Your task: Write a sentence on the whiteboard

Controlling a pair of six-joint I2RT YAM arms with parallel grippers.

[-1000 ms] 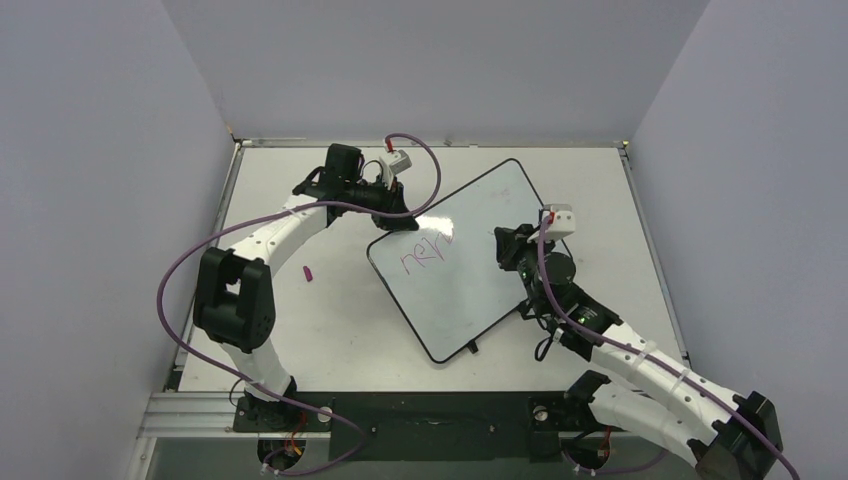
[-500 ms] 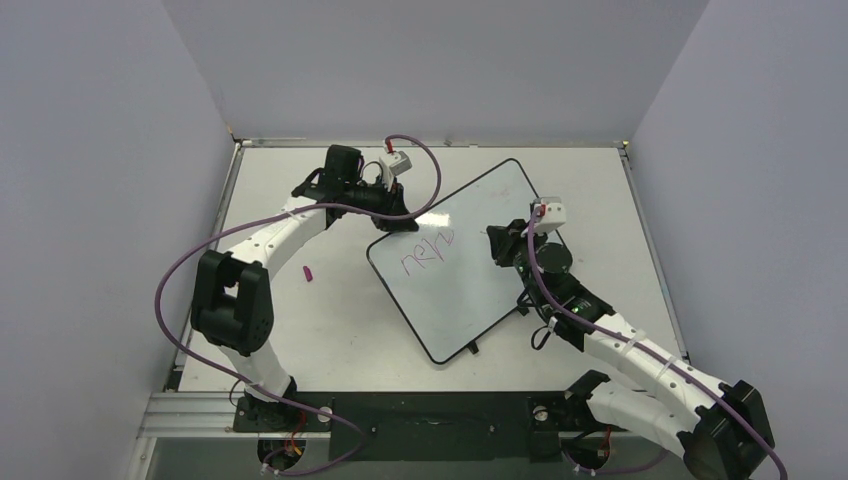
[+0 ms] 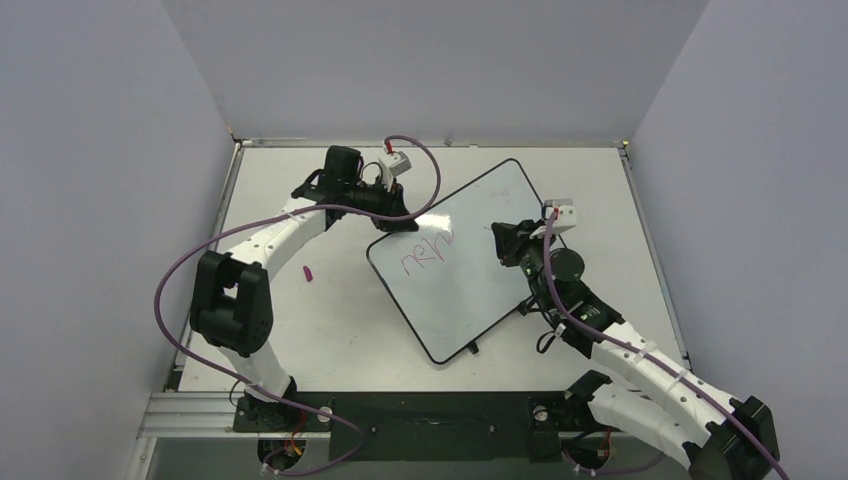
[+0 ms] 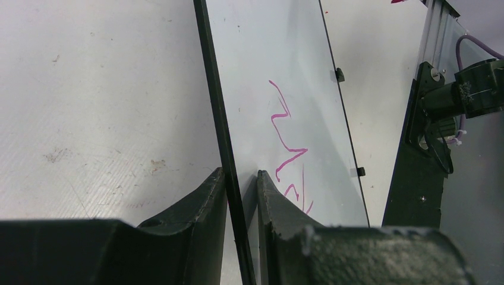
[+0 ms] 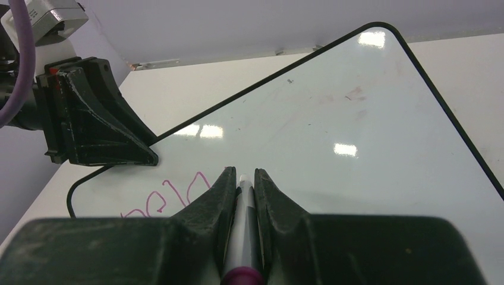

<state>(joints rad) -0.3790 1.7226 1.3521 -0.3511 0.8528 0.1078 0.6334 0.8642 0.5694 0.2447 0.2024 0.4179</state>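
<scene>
The whiteboard (image 3: 470,270) lies tilted on the table, black-framed, also seen in the left wrist view (image 4: 267,53) and right wrist view (image 5: 333,113). Pink handwritten strokes of the sentence (image 3: 425,252) sit near its upper left part, also in the left wrist view (image 4: 288,151) and right wrist view (image 5: 169,199). My left gripper (image 3: 405,222) is shut on the board's edge (image 4: 239,178). My right gripper (image 3: 503,240) is shut on a white marker pen (image 5: 243,231) with a magenta end, over the board's right half, right of the writing.
A small pink marker cap (image 3: 308,272) lies on the table left of the board. Grey walls enclose the white table (image 3: 600,190) on three sides. Purple cables run along both arms.
The right gripper with the pen has stayed almost in place. The left arm and board have not moved.
</scene>
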